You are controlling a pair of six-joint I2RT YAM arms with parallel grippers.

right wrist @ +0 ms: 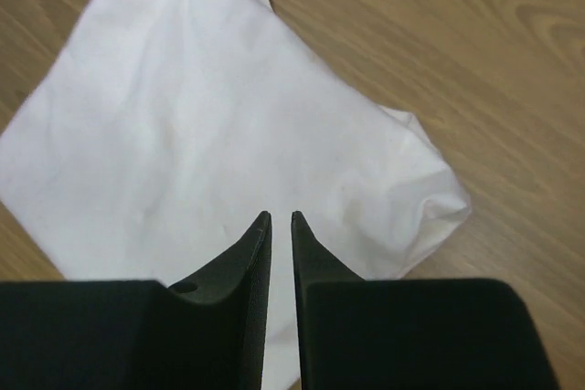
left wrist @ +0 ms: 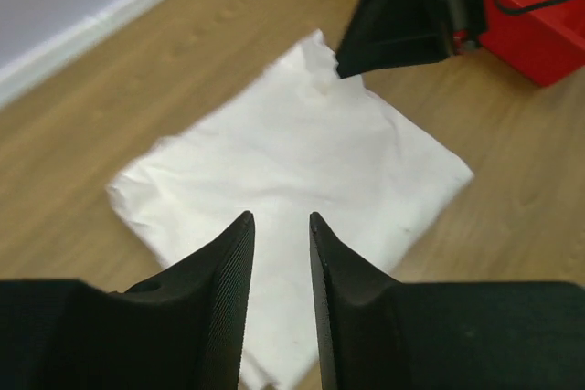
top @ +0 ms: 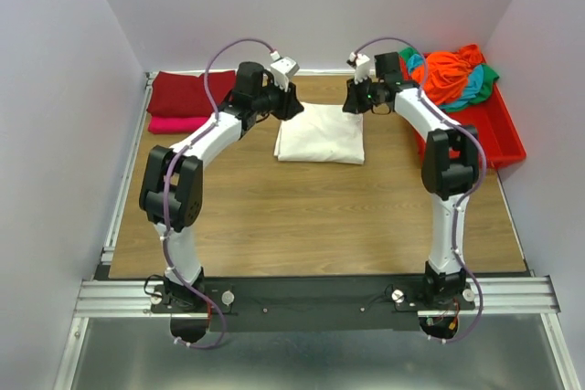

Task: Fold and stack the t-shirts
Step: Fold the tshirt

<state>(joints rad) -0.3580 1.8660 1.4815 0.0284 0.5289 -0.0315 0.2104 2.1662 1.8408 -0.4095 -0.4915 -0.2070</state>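
Observation:
A cream-white t-shirt [top: 320, 134] lies folded into a rectangle on the wooden table, at the back middle. My left gripper [top: 294, 105] hovers over its back left corner, jaws open with a moderate gap and nothing between them [left wrist: 279, 216]. Over the shirt's back right corner hangs my right gripper [top: 352, 102]; its jaws stand only a narrow slit apart and hold nothing [right wrist: 277, 215]. The white cloth [left wrist: 302, 152] [right wrist: 201, 107] shows in both wrist views. A folded dark red t-shirt [top: 187, 93] lies on a bright pink one [top: 175, 124] at the back left.
A red plastic tray [top: 501, 139] stands at the back right. It holds a loose heap of orange, teal and green t-shirts [top: 452, 75]. Walls close in the back and both sides. A metal rail [top: 123, 189] runs along the table's left edge.

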